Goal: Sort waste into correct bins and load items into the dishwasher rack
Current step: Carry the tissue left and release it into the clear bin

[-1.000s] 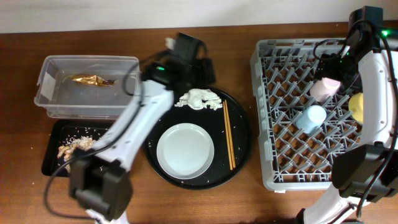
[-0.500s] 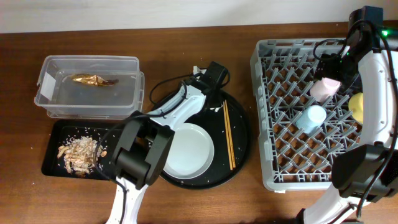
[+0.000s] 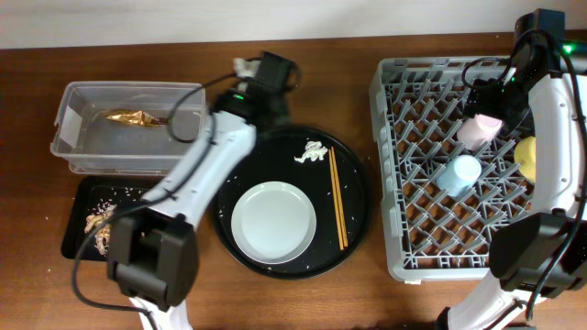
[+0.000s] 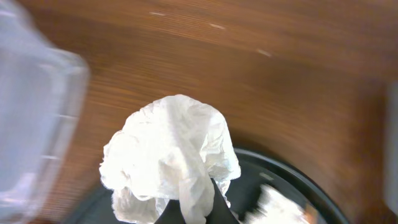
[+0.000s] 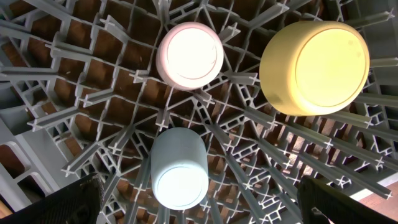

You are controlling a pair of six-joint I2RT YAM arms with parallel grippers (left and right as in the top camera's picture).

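Crumpled white paper tissue, smooth brown wooden table

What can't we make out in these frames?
Left gripper: left wrist view, crumpled tissue covers most of it; only dark tips show at bottom edge.
Food scraps: overhead, left arm hides part of the black tray.
Yellow bowl: overhead, right arm covers its right side.
Clear tub: left wrist view, motion-blurred, cut by left edge.

A crumpled white tissue is held pinched aloft, the gold wrapper is laid in the clear tub, crumbs are spread in the black tray, wooden chopsticks are laid at 3 o'clock of the grey plate, and the pink cup, blue cup and yellow bowl are lodged in the grey rack.
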